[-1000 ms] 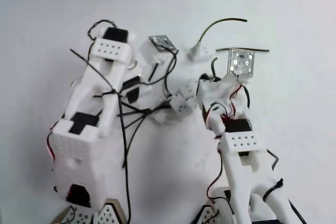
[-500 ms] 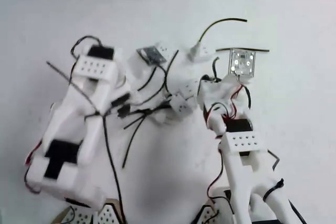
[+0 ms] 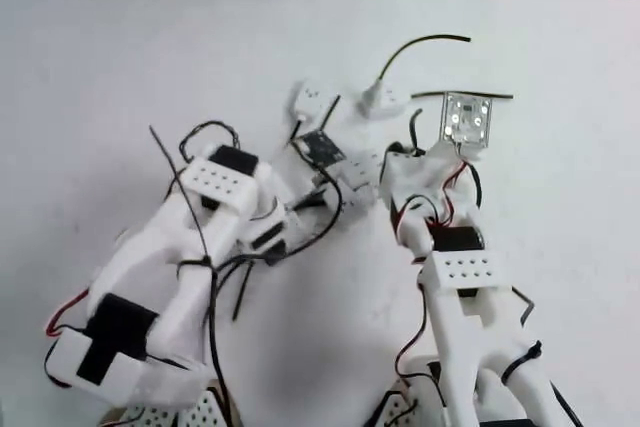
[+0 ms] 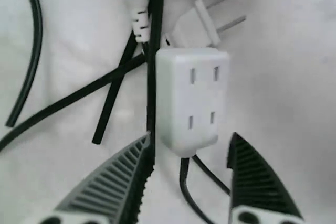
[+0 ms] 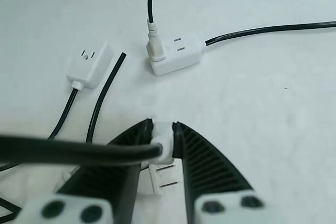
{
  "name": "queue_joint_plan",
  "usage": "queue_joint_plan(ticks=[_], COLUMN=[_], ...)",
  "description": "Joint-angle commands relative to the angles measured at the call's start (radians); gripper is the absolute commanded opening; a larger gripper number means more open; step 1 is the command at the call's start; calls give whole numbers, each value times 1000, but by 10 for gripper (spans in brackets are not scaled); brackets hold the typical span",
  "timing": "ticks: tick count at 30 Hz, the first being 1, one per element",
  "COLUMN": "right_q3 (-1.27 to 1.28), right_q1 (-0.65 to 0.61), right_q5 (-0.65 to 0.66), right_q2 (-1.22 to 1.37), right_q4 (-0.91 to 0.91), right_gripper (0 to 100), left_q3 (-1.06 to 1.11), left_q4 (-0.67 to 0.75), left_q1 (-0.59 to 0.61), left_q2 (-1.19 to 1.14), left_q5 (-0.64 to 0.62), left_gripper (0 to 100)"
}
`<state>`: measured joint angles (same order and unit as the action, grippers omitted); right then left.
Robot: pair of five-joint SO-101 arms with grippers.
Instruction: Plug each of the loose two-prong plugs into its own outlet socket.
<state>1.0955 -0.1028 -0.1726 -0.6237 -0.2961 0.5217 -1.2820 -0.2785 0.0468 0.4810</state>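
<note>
Left wrist view: outlet socket point(image 4: 191, 98) sits inside spread end effector point(image 4: 190, 139).

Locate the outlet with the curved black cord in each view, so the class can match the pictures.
High view: outlet upper middle, cord arcing rightward.
Left wrist view: another, four-slot outlet between the open left gripper's tips.
Right wrist view: outlet beyond the right gripper, which grips a plug.
Shared landmark: the small second outlet beside it, in high and right wrist views.
</note>
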Motion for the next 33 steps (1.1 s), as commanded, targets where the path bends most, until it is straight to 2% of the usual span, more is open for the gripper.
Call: queue_joint_plan(ticks=[1,6,10,15,22,27,33], right_q3=[-44,-44,-46,-48,-43,-41,15], right_q1=[7,-12,-76,-185,-300,-358,-300], right_q5=[0,2,49,143,166,166,166], right_q2=[-24,-25,-25,-27,-145,-274,-315], right_q4=[-2,-2,-58,-147,-320,-429,-331], right_gripper=[17,17,17,17,17,17,17], left_q3=[-109,-153,-84,144,351,384,293], left_q4=[-95,-183,-183,-37,176,262,253], left_q1=[42,110,193,255,298,291,280], left_q2=[30,153,298,403,447,447,449], left_q5=[-17,-17,-21,-20,-23,-26,-26], left_gripper=[290,290,290,290,290,291,294])
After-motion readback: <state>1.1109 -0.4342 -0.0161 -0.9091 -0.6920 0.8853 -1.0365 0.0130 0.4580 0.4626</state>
